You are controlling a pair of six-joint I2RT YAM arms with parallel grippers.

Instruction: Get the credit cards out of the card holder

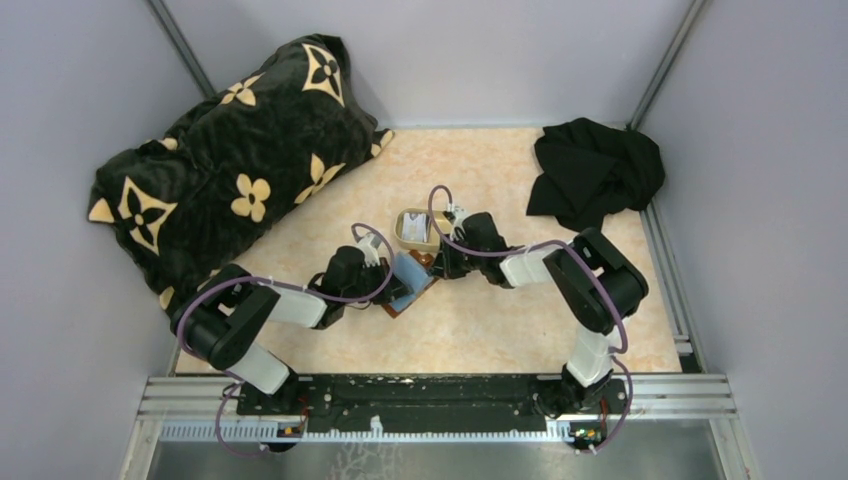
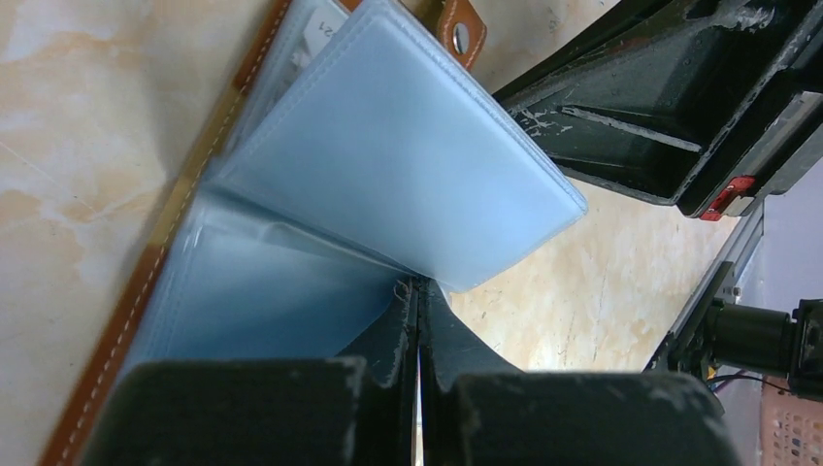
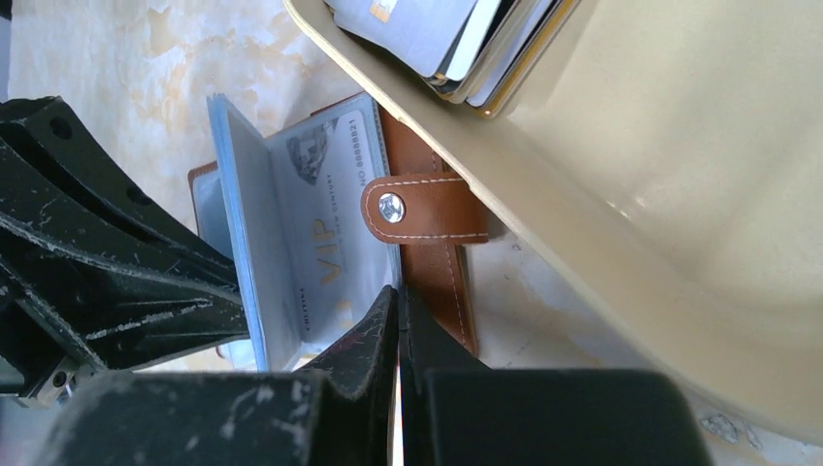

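The card holder (image 1: 410, 274) lies open on the table between both grippers, brown outside with pale blue sleeves (image 2: 388, 155). My left gripper (image 2: 419, 284) is shut, its tips pressed at the fold under a raised sleeve. My right gripper (image 3: 399, 291) is shut too, tips resting where a sleeve meets the brown cover (image 3: 437, 262) beside the snap strap (image 3: 422, 209). A white VIP credit card (image 3: 325, 233) sits inside that sleeve. Several more credit cards (image 3: 446, 39) lie stacked in the tan tray (image 3: 631, 194).
The tan tray (image 1: 404, 236) stands right behind the holder. A dark pillow with tan flowers (image 1: 230, 170) fills the back left. A black cloth (image 1: 595, 175) lies at the back right. Grey walls close in both sides.
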